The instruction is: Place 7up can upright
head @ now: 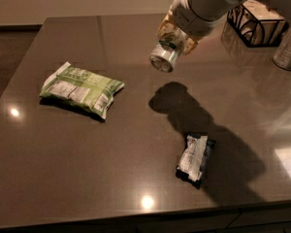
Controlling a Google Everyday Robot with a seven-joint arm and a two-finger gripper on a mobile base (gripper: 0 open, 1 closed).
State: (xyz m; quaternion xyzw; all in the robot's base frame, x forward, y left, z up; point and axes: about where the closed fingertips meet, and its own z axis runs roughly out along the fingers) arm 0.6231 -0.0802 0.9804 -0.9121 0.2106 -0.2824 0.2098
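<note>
The 7up can (166,54) is a small silver can with green markings. It hangs in the air above the dark table (136,169), tilted on its side, with its shiny round end facing down and left. My gripper (177,33) reaches in from the upper right and is shut on the can's upper half. The can's shadow (170,97) lies on the table below it.
A flat green snack bag (81,89) lies at the left. A small black and white packet (195,159) lies near the front edge. A black wire holder (254,23) and a silver container (288,52) stand at the back right.
</note>
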